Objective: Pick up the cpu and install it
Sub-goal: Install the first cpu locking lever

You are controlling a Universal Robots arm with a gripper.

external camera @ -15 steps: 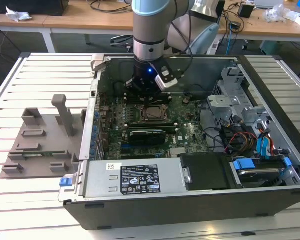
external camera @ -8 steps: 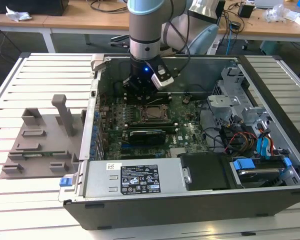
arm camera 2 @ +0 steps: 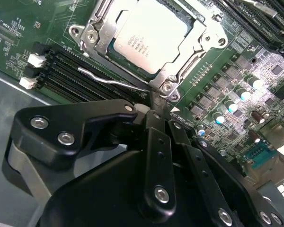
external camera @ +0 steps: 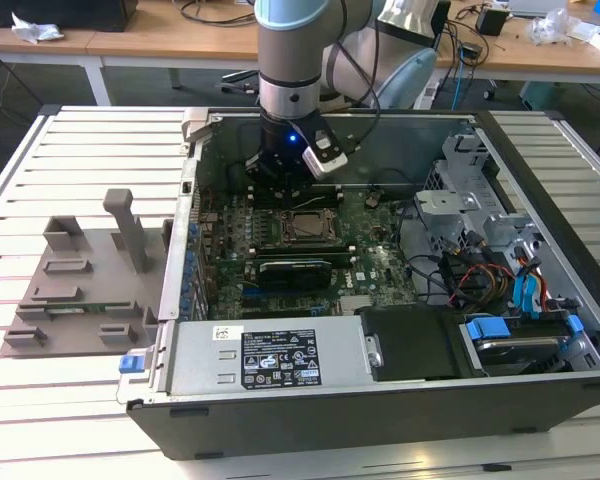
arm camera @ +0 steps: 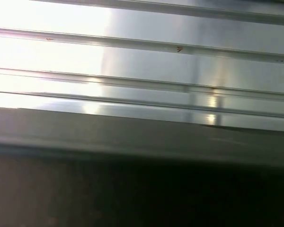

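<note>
Second wrist view: cpu (arm camera 2: 149,35) socketed, beyond gripper (arm camera 2: 154,101).

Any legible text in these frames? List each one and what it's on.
cpu: several printed lines on the metal top, too small and tilted to quote.
black label on the grey metal cover: dense print, too small to read.
white sticker beside it: too small to read.
motherboard: white lettering, blurred.
First wrist view: no text.
</note>
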